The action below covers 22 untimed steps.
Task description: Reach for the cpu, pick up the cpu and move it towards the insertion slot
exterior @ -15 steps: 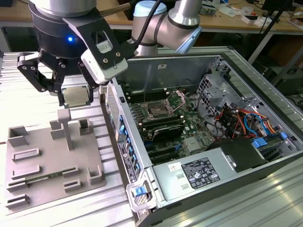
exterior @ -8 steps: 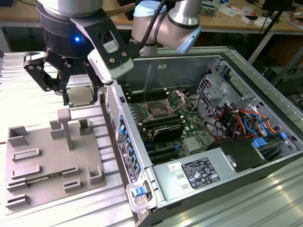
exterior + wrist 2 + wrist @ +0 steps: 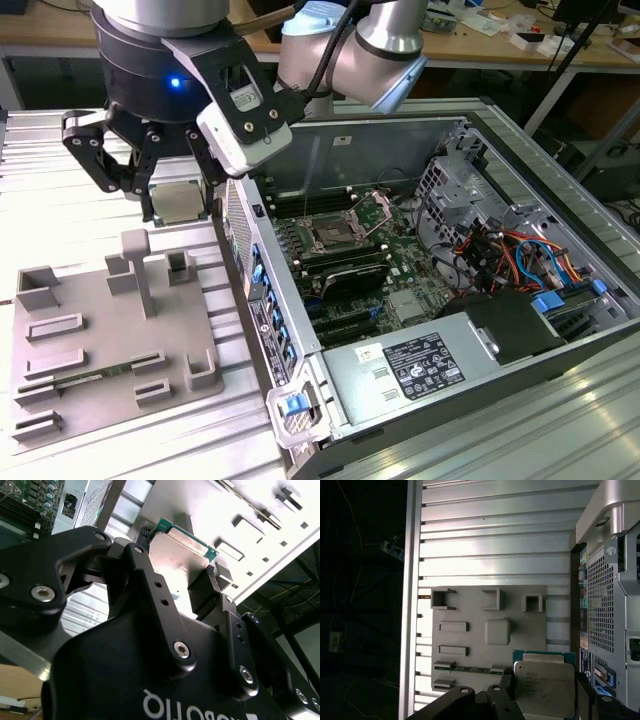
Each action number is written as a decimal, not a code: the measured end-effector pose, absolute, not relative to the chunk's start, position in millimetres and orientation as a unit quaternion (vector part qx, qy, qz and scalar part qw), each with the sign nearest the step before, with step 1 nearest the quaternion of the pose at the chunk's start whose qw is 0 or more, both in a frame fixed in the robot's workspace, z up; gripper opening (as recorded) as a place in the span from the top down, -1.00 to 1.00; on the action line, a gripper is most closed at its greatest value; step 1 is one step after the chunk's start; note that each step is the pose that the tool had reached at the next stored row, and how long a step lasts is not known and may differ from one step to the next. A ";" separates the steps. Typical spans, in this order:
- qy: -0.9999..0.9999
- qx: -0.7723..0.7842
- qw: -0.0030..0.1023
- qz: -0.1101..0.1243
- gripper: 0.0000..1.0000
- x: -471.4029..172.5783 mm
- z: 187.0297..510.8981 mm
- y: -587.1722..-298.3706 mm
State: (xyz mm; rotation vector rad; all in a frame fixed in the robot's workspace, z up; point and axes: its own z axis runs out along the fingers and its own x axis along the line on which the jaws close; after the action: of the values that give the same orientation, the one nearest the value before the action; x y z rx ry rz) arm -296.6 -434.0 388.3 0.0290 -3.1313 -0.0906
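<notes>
End effector (image 3: 182, 192) clenched on the cpu (image 3: 178, 205), chip pinched between its fingers above the grey tray's (image 3: 90, 345) far edge, well apart from the insertion slot (image 3: 330, 238) toward the exterior view's right.

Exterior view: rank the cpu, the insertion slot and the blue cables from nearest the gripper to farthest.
1. The cpu, held in the gripper.
2. The insertion slot, toward the exterior view's right.
3. The blue cables, farthest right.
</notes>
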 end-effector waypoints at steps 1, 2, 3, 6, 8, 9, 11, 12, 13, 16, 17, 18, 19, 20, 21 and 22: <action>-1.000 0.009 0.004 -0.029 -0.09 -295.2 388.3 -434.1; -1.000 0.009 0.004 -0.029 -0.09 -294.4 388.3 -434.0; -1.000 0.009 0.004 -0.029 -0.09 -293.6 388.4 -434.1; -1.000 0.009 0.004 -0.029 -0.09 -292.0 388.3 -434.0; -1.000 0.009 0.004 -0.029 -0.09 -292.0 388.4 -434.1; -1.000 0.009 0.004 -0.029 -0.09 -292.0 388.4 -434.0; -1.000 0.009 0.004 -0.029 -0.09 -292.0 388.4 -434.1; -1.000 0.009 0.004 -0.029 -0.09 -292.0 388.4 -434.1; -1.000 0.009 0.004 -0.029 -0.09 -292.0 388.4 -434.1; -1.000 0.009 0.004 -0.029 -0.09 -292.0 388.3 -434.0; -1.000 0.009 0.004 -0.029 -0.09 -291.8 388.4 -434.1; -1.000 0.009 0.004 -0.029 -0.09 -291.3 388.4 -434.2; -1.000 0.009 0.004 -0.029 -0.09 -289.9 388.4 -434.1; -1.000 0.009 0.004 -0.029 -0.09 -287.7 388.3 -434.1; -1.000 0.009 0.004 -0.029 -0.09 -286.0 388.3 -434.1; -1.000 0.009 0.004 -0.029 -0.09 -284.4 388.4 -434.1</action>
State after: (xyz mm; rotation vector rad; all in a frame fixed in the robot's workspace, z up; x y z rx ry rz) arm -284.4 -434.1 388.4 0.0291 -3.1312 -0.0921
